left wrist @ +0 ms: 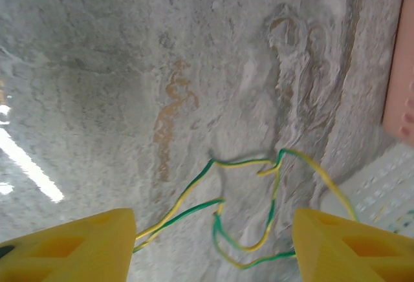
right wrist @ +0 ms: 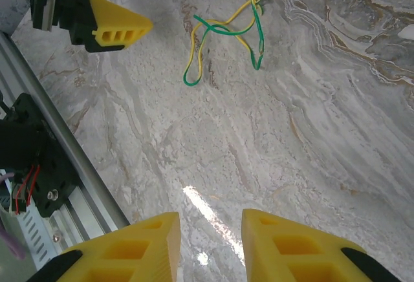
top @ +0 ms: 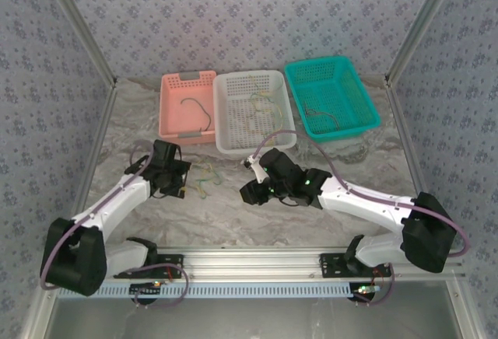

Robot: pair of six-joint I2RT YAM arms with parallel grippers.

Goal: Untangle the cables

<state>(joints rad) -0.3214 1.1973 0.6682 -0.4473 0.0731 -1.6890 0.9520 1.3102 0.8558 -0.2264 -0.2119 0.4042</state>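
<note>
Yellow and green cables (left wrist: 259, 211) lie in a loose knot on the marbled bench (top: 233, 214), left of centre and on the near side of the pink basket (top: 166, 106) and the white basket (top: 222, 113). The left hand (left wrist: 213, 249) hangs low over the near-left end of the tangle. Its fingers are spread wide, with strands lying between and beneath them, none visibly pinched. The right hand (right wrist: 210, 243), to the right of the cables and apart from them, shows a narrow gap between its fingers with nothing in it. Separate wires (top: 198, 110) lie in the pink, white and teal basket (top: 366, 98) along the far side. The step in hand looks like pulling this bunch apart. The next move probably calls for the left hand to close on one strand while the right reaches in for a crossing strand.
</note>
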